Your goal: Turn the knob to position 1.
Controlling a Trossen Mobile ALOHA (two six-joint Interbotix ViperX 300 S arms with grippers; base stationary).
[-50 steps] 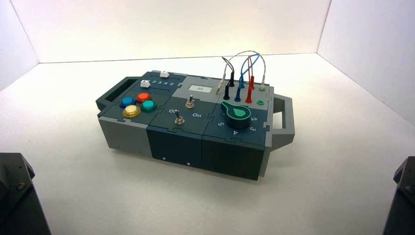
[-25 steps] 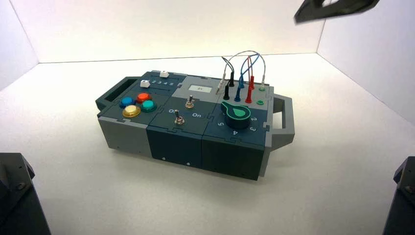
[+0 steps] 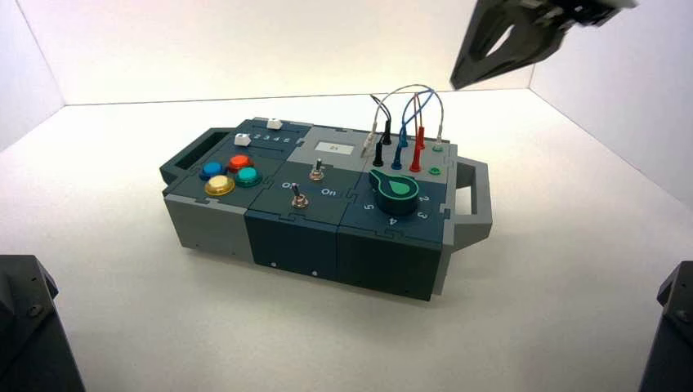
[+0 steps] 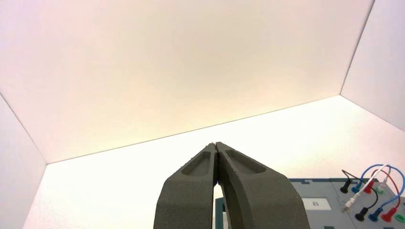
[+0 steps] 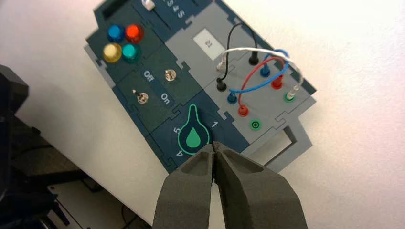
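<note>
The knob (image 3: 398,189) is a dark-teal dial with a green teardrop pointer, at the right front of the box (image 3: 286,233). In the right wrist view the knob (image 5: 193,136) has its pointer tip aimed between the numerals 5 and 1. My right gripper (image 5: 215,145) is shut and empty. It hangs high above the box, over the knob's side. In the high view the right gripper (image 3: 462,75) shows at the top right, above the wires. My left gripper (image 4: 216,144) is shut and empty, held off to the box's left.
Coloured push buttons (image 5: 122,44) sit at the box's left end. Two metal toggle switches (image 5: 154,86) stand in the middle. Looped wires (image 5: 260,67) are plugged into sockets behind the knob. A grey handle (image 3: 474,200) sticks out on the right end. Arm bases (image 3: 24,327) fill the bottom corners.
My right gripper has come into the high view at the top right and moved down and left toward the box. The box and knob have not moved.
</note>
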